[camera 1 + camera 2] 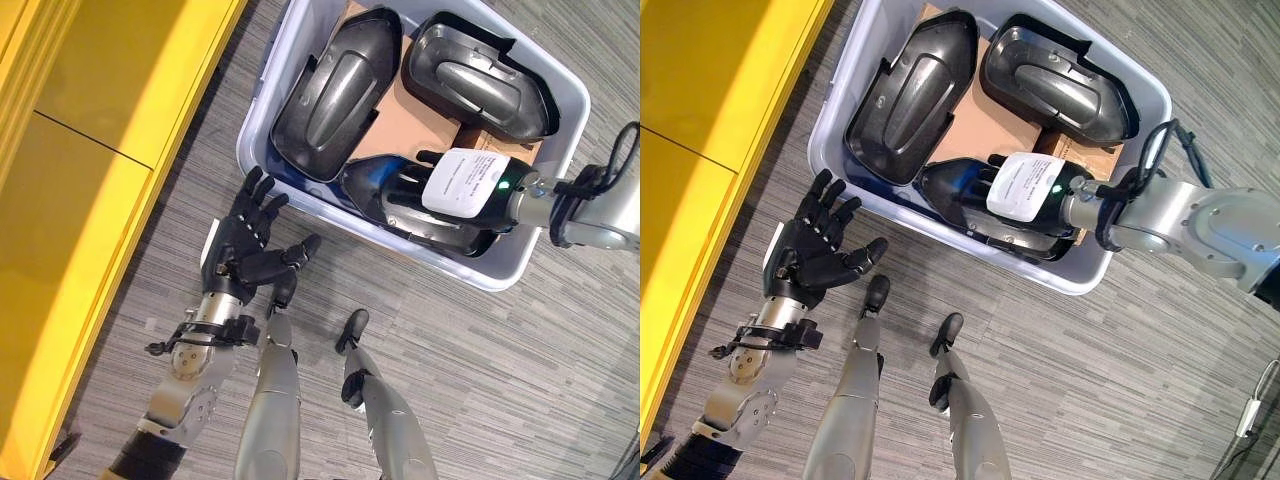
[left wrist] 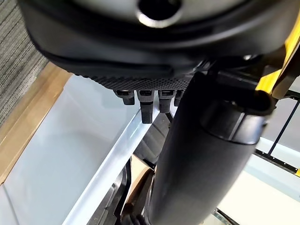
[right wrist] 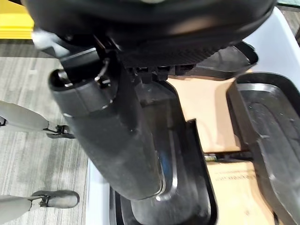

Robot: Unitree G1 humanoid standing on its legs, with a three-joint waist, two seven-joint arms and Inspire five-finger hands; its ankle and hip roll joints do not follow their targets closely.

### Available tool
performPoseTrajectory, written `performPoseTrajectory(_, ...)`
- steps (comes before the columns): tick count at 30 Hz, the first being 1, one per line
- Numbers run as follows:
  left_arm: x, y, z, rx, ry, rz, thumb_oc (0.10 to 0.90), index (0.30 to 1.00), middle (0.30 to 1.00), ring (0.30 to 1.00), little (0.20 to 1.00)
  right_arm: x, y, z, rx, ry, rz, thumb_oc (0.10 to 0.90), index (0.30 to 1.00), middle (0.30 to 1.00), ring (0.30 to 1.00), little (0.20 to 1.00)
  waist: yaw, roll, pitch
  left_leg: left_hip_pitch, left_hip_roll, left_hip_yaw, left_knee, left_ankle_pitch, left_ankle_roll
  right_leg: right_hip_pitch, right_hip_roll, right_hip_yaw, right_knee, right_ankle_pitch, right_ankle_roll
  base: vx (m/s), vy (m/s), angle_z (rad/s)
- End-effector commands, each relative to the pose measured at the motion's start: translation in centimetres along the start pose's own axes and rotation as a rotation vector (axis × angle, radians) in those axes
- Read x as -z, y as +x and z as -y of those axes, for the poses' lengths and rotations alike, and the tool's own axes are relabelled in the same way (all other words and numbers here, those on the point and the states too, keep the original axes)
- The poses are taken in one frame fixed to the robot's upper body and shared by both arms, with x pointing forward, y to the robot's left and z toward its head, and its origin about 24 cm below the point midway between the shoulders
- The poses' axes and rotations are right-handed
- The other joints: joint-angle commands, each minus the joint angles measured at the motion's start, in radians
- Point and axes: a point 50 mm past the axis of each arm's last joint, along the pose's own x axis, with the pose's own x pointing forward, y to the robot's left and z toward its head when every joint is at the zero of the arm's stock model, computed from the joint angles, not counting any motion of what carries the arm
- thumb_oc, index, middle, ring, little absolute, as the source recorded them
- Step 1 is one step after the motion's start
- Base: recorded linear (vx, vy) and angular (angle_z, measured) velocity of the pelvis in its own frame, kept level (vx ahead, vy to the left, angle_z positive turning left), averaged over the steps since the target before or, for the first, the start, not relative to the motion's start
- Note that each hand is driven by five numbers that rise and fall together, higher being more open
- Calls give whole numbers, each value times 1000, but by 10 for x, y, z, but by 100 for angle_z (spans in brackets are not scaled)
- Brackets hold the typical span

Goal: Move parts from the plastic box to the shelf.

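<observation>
A pale plastic box on the floor holds three dark moulded shell parts: one at its left, one at its far right and one along its near wall. My right hand, with a white cover on its back, reaches into the box and moves open over the near part. Its thumb is held straight over the part's hollow and is not curled round it. My left hand hovers open over the floor just outside the box's near left corner, palm sideways and holding nothing.
The yellow shelf runs along the left side, close to the box. A sheet of brown cardboard lines the box's bottom under the parts. Grey striped carpet lies in front of the box and to its right.
</observation>
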Motion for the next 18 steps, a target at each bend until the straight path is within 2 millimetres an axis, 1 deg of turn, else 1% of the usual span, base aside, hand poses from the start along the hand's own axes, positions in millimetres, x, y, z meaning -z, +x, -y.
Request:
performPoseTrajectory(1,-48,0,-6,58,123,202,900,1000,1000,1000,1000,31,-32,36,131,-62,-146,900,1000,1000,1000,1000,16,-191,40,29,53,94,72,-131,-2,207,-55,51,10,-115,69,0,0,0)
performPoseTrajectory(6,-47,-1,-8,40,123,203,900,1000,1000,1000,1000,31,-39,30,121,-47,-159,900,1000,1000,1000,1000,5,-185,40,30,56,97,75,-133,-3,207,-55,50,12,-117,68,0,0,0)
performPoseTrajectory(13,-46,-1,-10,31,124,196,900,1000,1000,1000,1000,32,-47,23,100,-37,-175,900,1000,1000,1000,1000,-8,-184,40,30,59,100,80,-135,-4,204,-52,54,22,-123,66,0,0,0)
performPoseTrajectory(16,-45,-1,-10,29,120,196,900,1000,1000,1000,1000,31,-47,19,90,-26,-175,900,1000,1000,1000,1000,-14,-177,40,29,60,99,84,-137,-4,199,-51,57,28,-126,66,0,0,0)
performPoseTrajectory(17,-45,0,-9,30,122,199,900,1000,1000,1000,1000,29,-46,16,79,-17,-166,900,1000,1000,1000,1000,-17,-169,40,26,61,99,88,-138,-4,195,-50,57,31,-129,65,0,0,0)
performPoseTrajectory(18,-45,0,-9,30,122,199,900,1000,1000,1000,1000,29,-46,16,79,-17,-166,900,1000,1000,1000,1000,-17,-169,40,26,61,99,88,-138,-4,195,-50,57,31,-129,65,0,0,0)
